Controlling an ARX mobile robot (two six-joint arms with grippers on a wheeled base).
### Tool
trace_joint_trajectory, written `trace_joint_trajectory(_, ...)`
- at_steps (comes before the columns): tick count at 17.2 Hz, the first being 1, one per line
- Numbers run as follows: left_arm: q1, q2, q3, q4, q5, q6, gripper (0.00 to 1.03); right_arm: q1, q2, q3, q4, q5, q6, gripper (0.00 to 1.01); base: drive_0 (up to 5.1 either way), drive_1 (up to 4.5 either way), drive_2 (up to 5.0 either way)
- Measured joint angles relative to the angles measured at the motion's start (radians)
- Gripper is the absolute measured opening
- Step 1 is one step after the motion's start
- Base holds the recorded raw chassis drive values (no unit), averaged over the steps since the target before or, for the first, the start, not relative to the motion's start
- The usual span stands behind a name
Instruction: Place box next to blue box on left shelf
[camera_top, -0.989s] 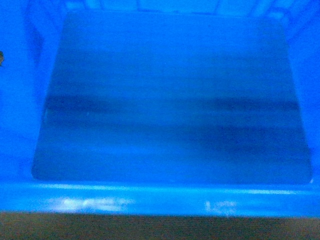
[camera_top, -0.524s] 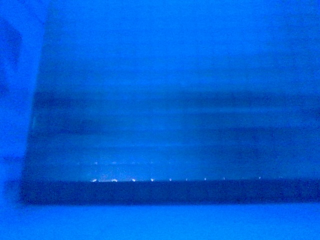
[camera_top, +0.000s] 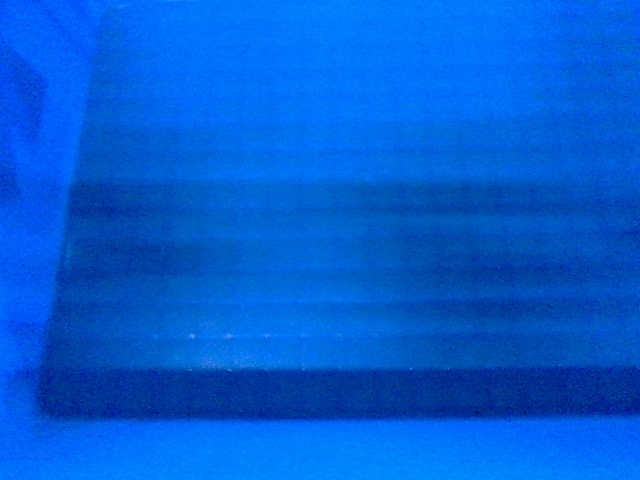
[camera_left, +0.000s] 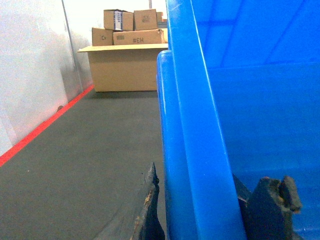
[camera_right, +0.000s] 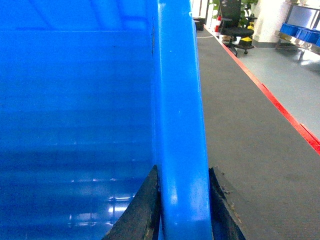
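Note:
The box (camera_top: 330, 230), a large blue plastic crate, fills the head view, which shows only its faintly gridded floor and inner walls. In the left wrist view my left gripper (camera_left: 210, 212) straddles the crate's thick left rim (camera_left: 185, 125), one dark finger (camera_left: 150, 205) outside and one inside, shut on it. In the right wrist view my right gripper (camera_right: 184, 207) is shut on the opposite rim (camera_right: 175, 100), with both fingers pressed against it. The blue box on the shelf and the left shelf are out of view.
Grey floor with a red line (camera_left: 40, 127) runs along a white wall on the left, ending at stacked cardboard boxes (camera_left: 127, 55). On the right, another red line (camera_right: 280, 107), a black office chair (camera_right: 236, 30) and blue bins on a metal rack (camera_right: 302, 32).
The crate has come closer to the head camera. Its near rim and the floor strip below it have left the view, and only the crate's interior shows.

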Motion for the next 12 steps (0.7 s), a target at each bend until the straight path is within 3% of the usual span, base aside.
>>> trace_joint_trajectory(12, 0.000, -0.001, 0.000, 0.000, 0.000, 0.000, 0.31, 0.000, 0.000, 0.000, 0.000, 0.001, 0.000, 0.21, -1.7, -1.68, -1.7)
